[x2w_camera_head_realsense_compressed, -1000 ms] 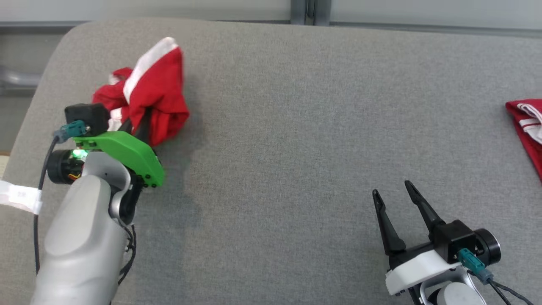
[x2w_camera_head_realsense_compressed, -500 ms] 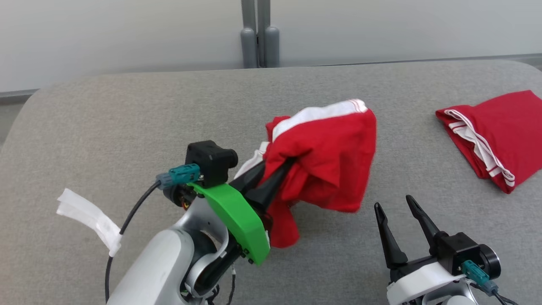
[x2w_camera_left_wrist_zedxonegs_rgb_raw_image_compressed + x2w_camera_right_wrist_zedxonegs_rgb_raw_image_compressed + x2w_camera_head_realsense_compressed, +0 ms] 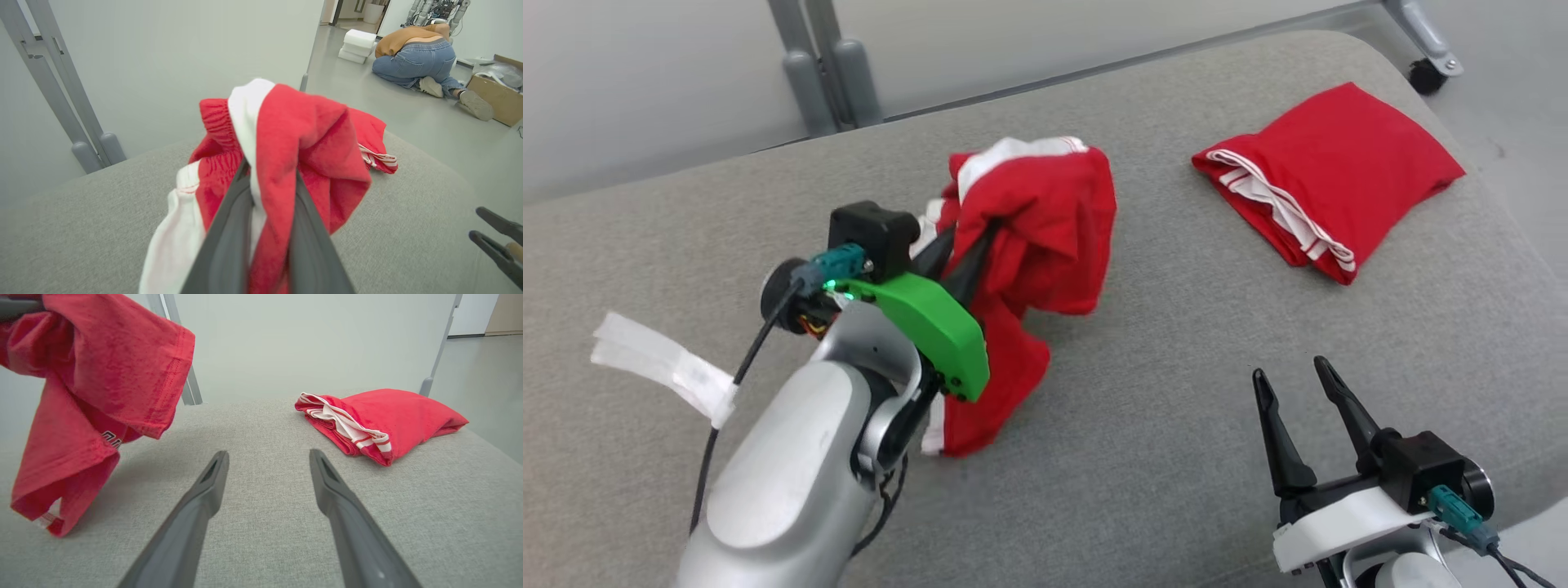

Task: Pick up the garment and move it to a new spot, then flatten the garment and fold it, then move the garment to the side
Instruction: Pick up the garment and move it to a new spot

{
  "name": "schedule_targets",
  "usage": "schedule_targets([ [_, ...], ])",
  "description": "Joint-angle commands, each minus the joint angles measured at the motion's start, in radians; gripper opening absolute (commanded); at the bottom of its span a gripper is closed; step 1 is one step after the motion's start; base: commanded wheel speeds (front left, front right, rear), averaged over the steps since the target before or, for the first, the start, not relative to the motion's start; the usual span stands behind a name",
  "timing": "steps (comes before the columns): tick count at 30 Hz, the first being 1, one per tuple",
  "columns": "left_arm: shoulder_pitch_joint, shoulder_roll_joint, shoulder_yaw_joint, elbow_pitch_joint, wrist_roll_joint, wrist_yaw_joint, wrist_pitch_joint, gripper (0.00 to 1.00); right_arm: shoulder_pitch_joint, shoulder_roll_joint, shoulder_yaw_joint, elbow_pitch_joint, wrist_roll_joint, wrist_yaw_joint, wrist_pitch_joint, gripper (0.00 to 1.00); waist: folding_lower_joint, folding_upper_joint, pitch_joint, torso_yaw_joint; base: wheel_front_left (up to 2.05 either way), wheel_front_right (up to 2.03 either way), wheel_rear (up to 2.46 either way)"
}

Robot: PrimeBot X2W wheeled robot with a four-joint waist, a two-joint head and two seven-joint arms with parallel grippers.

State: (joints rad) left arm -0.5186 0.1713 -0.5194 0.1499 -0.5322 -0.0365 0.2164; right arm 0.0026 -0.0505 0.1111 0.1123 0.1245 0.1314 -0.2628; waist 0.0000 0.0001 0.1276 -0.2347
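A crumpled red garment with white trim hangs bunched from my left gripper, which is shut on it above the grey padded table; its lower end hangs clear of the surface. The left wrist view has the cloth pinched between both dark fingers. In the right wrist view the same garment dangles at the left. My right gripper stands open low at the right with nothing between its fingers.
A second red garment, folded with white stripes, lies at the table's far right. White tape hangs on my left arm's cable. A person kneels on the floor beyond, near a cardboard box. Grey posts stand behind.
The head camera has swung right, bringing the folded garment fully into view. My left gripper has carried the crumpled garment from the table's left toward its middle. The right gripper stayed open.
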Motion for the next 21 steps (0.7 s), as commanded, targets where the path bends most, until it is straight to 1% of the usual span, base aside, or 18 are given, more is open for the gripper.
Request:
schedule_targets([
  [1,-0.049,0.004,0.008,0.028,0.029,0.004,-0.024,0.0,0.0,0.0,-0.006,-0.003,0.008,-0.002,-0.003,1.0,0.0,-0.0001,0.058,-0.104,0.0,0.0,0.0],
  [4,-0.116,0.009,0.027,0.094,0.067,0.018,-0.086,0.0,0.003,0.0,-0.008,-0.004,0.013,-0.002,-0.003,1.0,0.0,-0.0001,0.066,-0.113,0.0,0.0,0.0],
  [9,-0.205,0.009,0.049,0.239,0.133,0.05,-0.229,0.0,-0.014,0.0,-0.003,-0.003,0.021,-0.002,-0.003,1.0,0.0,-0.0001,0.075,-0.112,0.0,0.0,0.0],
  [12,-0.196,-0.003,0.036,0.337,0.156,0.059,-0.304,0.0,-0.016,0.0,0.004,0.002,0.025,-0.002,-0.003,1.0,0.0,-0.0001,0.076,-0.106,0.0,0.0,0.0],
  [16,-0.122,-0.034,-0.023,0.435,0.186,0.042,-0.381,0.0,-0.004,-0.001,-0.008,0.005,0.027,-0.002,-0.003,1.0,0.0,-0.0001,0.073,-0.088,0.0,0.0,0.0],
  [19,-0.038,-0.065,-0.069,0.47,0.179,0.015,-0.431,0.0,0.011,0.0,-0.025,0.012,0.023,-0.002,-0.003,1.0,0.0,-0.0001,0.073,-0.062,0.0,0.0,0.0],
  [20,-0.008,-0.073,-0.082,0.484,0.179,0.008,-0.447,0.33,0.01,0.0,-0.026,0.015,0.021,-0.002,-0.003,1.0,0.0,-0.0001,0.073,-0.053,0.0,0.0,0.0],
  [21,0.012,-0.077,-0.093,0.493,0.185,0.005,-0.457,0.71,0.009,0.0,-0.027,0.017,0.018,-0.002,-0.003,1.0,0.0,-0.0001,0.073,-0.045,0.0,0.0,0.0],
])
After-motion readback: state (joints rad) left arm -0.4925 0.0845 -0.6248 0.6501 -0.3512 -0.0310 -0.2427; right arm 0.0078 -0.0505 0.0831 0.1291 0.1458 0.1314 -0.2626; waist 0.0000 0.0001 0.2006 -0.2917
